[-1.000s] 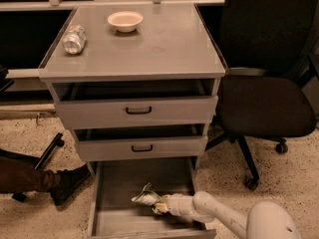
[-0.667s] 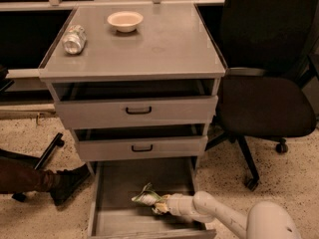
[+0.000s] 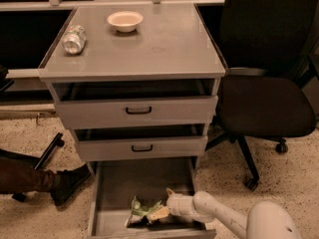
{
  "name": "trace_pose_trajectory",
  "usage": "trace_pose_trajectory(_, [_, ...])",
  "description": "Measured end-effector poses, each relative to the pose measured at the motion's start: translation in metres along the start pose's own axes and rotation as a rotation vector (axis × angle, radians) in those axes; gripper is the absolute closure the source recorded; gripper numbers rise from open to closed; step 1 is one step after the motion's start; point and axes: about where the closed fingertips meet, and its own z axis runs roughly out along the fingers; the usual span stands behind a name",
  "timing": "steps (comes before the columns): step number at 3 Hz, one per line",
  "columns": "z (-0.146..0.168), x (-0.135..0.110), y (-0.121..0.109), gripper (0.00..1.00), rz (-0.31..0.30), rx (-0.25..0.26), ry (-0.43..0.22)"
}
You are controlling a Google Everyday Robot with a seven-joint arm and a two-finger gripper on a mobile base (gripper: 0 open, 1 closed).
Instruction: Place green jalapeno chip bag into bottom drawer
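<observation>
The green jalapeno chip bag [image 3: 143, 210], crumpled green and white, is inside the open bottom drawer [image 3: 117, 183], near its front right. My gripper [image 3: 164, 212] reaches into the drawer from the lower right on a white arm [image 3: 219, 214]. It is open at the bag's right end, and the bag lies on the drawer's grey floor. The far side of the bag's right end is hidden behind the gripper.
The two upper drawers [image 3: 137, 111] with black handles are slightly open above. A crushed silver can [image 3: 74, 39] and a cream bowl [image 3: 125, 21] sit on the cabinet top. A black office chair [image 3: 259, 103] stands at the right. A person's leg and shoe [image 3: 55, 179] lie at the left.
My gripper has opened, and the chip bag has moved slightly down and toward the drawer's front. The cabinet and the other things have not moved.
</observation>
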Motion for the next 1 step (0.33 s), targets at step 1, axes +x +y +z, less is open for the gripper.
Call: trace_pose_trajectory(1, [0.0,0.0,0.0,0.0,0.0,0.0,0.0])
